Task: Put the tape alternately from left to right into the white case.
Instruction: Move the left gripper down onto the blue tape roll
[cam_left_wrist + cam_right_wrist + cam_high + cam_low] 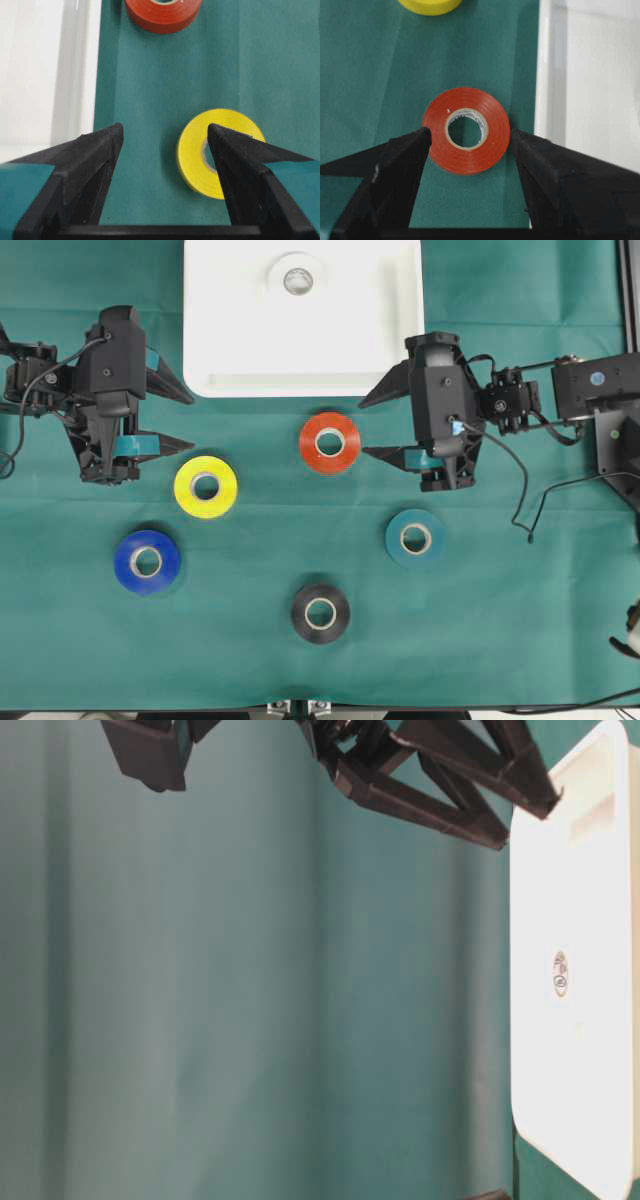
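Note:
The white case (400, 360) lies at the back middle with a white roll of tape (277, 278) in it. On the green cloth lie a red roll (309, 443), a yellow one (184, 487), a blue one (125, 562), a teal one (394, 539) and a black one (300, 614). My left gripper (188, 420) is open, left of the case's near corner. In its wrist view the yellow roll (192, 150) lies partly behind the right finger. My right gripper (365, 427) is open. Its tips flank the near side of the red roll (467, 160), which rests flat on the cloth.
The case's rim (545, 75) runs close beside the right gripper's finger. A loose black cable (520, 490) trails on the cloth by the right arm's base (600, 390). The table's front edge lies just below the black roll.

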